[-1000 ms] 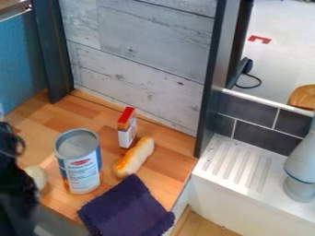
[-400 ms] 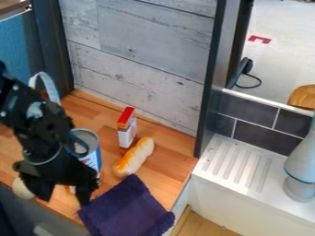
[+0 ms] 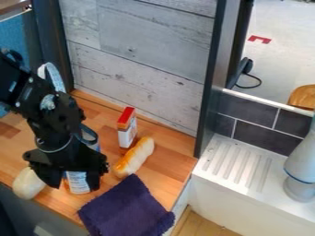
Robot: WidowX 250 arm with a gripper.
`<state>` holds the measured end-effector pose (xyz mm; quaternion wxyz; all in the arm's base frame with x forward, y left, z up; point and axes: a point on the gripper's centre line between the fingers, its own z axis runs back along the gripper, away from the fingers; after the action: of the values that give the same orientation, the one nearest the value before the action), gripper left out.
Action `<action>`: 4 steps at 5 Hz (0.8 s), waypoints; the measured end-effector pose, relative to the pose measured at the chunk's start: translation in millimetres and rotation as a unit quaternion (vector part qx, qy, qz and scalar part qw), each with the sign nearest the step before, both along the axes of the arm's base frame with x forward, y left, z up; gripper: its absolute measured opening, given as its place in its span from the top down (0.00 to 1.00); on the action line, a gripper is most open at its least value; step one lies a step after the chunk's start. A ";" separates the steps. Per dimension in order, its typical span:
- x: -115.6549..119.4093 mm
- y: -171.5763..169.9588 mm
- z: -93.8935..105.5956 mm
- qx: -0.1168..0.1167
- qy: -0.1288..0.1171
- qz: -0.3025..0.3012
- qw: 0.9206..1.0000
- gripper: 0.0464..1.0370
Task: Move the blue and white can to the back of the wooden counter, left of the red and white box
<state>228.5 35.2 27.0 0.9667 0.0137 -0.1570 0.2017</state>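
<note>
Yep, claw (image 3: pixel 73 185) is open, fingers spread, hanging low over the tabletop (image 3: pixel 175 159). Labelled can (image 3: pixel 78 183) stands upright behind it, part of its label showing between the fingers. Can't tell contact or depth from here; no grip visible. Main risk: misjudged depth, so a finger clips the can wall and tips it, or the pads miss. Can looks wide for that opening; an off-centre close could shove it. Pale rounded item (image 3: pixel 28 183) sits just beside the other finger; a sideways nudge could roll it off the near edge. Farther out, bread-like piece (image 3: pixel 134 156) and upright box (image 3: pixel 127 129) could get knocked by a toppling can. Purple cloth (image 3: pixel 126 207) overhangs the edge, could snag.
</note>
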 end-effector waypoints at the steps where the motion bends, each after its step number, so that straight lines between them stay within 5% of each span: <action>1: 5.0 15.4 -0.7 -0.002 0.000 0.032 0.999 0.04; 4: 9.4 56.8 -9.0 -0.005 -0.006 0.103 0.995 0.04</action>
<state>237.9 92.0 18.1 0.9399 0.0240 -0.1596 0.3010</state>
